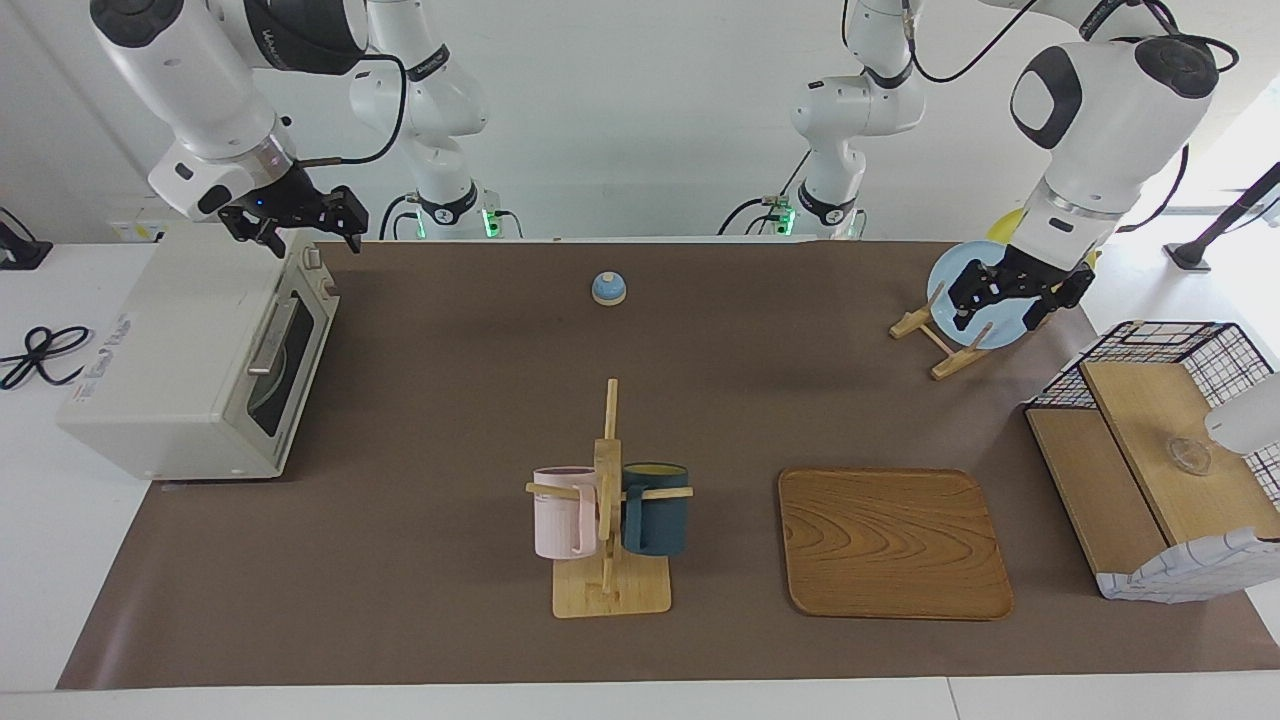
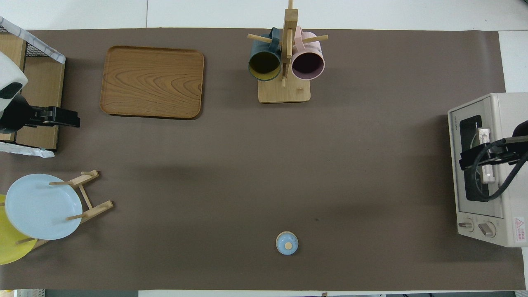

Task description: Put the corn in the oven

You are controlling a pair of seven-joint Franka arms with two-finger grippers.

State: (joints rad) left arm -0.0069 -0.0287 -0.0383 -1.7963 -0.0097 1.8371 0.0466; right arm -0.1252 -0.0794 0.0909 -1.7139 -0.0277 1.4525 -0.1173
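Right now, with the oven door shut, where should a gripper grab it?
Grip the silver bar handle at mid-length, coming from in front of the oven door, one finger each side: the bar stands off the glass near its top edge.

arms: glossy white – dark joint caps | cables: black | pincers: black

Right claw (image 1: pixel 296 222) raised, fingers spread and empty, left claw (image 1: pixel 1007 295) waiting open, pointing down.

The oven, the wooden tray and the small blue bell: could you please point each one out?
oven (image 1: pixel 165 345), facing view, on its cream top panel.
wooden tray (image 1: pixel 893 542), facing view, middle of its surface.
small blue bell (image 2: pixel 286 243), overhead view, on its dome.
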